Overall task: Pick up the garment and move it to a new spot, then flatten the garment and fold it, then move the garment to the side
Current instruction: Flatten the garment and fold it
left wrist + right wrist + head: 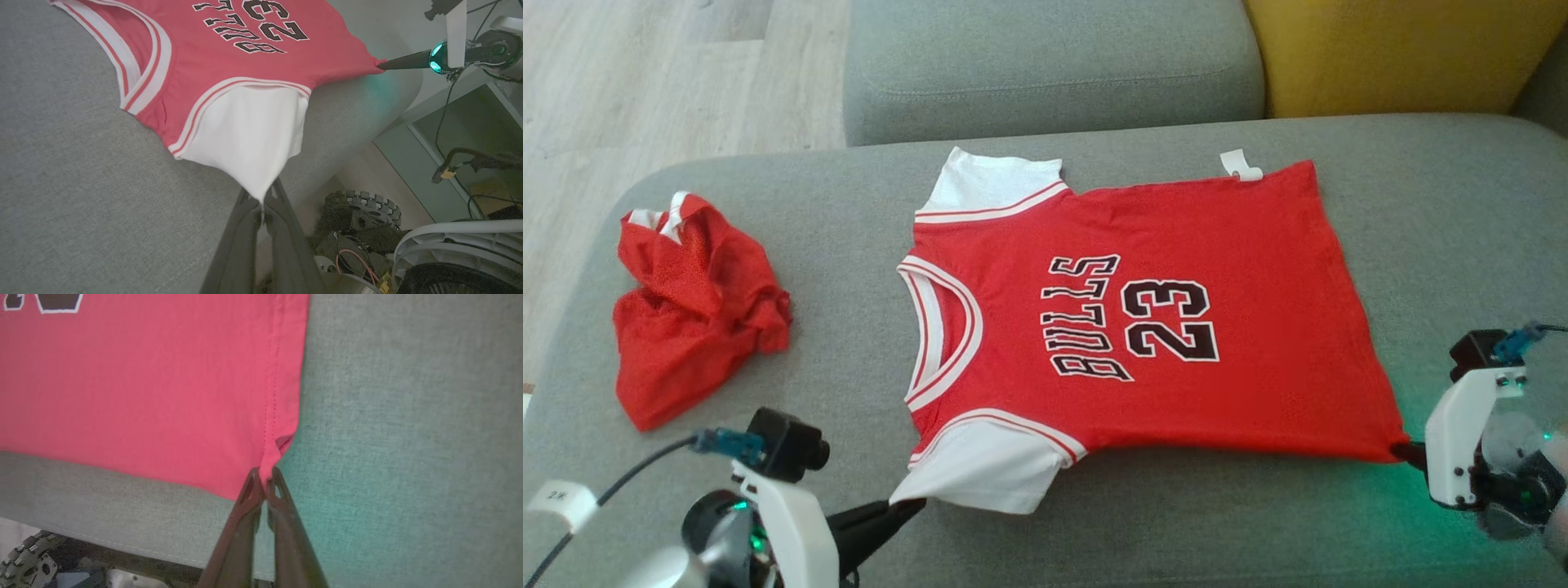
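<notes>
Left fingers [878, 516] clamp the white sleeve [988, 469] of the shirt [1176, 327], right fingers [1410, 452] its hem corner [1387, 441] — it lies spread flat on the sofa [1421, 229], folding and moving aside yet to come.

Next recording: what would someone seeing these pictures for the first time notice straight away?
A red jersey printed BULLS 23 lies spread flat across the middle of the grey sofa seat. The left gripper is shut on the tip of its near white sleeve, and the right gripper is shut on its near hem corner. A crumpled red garment lies apart at the seat's left end.
</notes>
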Motion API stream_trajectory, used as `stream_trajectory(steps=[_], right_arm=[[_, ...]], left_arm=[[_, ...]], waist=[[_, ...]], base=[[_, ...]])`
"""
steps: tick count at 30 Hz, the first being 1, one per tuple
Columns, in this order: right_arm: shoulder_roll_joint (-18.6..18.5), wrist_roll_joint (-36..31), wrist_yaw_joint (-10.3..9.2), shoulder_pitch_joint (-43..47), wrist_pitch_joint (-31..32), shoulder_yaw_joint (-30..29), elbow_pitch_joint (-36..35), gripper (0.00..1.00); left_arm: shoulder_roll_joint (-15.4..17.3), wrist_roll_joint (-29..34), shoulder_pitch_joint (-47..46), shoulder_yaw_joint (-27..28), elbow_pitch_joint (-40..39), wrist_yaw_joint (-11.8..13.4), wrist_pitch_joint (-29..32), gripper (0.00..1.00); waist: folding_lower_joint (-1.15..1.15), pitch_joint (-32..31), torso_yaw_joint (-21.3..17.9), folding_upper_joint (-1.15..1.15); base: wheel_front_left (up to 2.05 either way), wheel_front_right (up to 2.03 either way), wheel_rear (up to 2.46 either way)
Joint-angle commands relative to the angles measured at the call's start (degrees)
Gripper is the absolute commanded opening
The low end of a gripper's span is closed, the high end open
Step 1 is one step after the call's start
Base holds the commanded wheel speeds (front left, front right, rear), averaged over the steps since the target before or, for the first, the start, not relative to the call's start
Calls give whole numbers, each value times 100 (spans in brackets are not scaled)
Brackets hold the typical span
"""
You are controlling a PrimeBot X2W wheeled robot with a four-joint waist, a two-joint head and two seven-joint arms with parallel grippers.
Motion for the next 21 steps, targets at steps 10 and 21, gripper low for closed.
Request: stream_trajectory(steps=[10, 21], right_arm=[[-339, -51, 20, -344, -23, -320, -385, 0], [-144, -510, 20, -1094, 17, -443, -19, 0]], left_arm=[[314, 326, -866, 458, -273, 185, 34, 0], [-89, 530, -2107, 379, 508, -22, 261, 0]], waist=[[0, 320, -70, 0], [0, 900, -70, 0]], base=[[0, 0, 0], [0, 0, 0]])
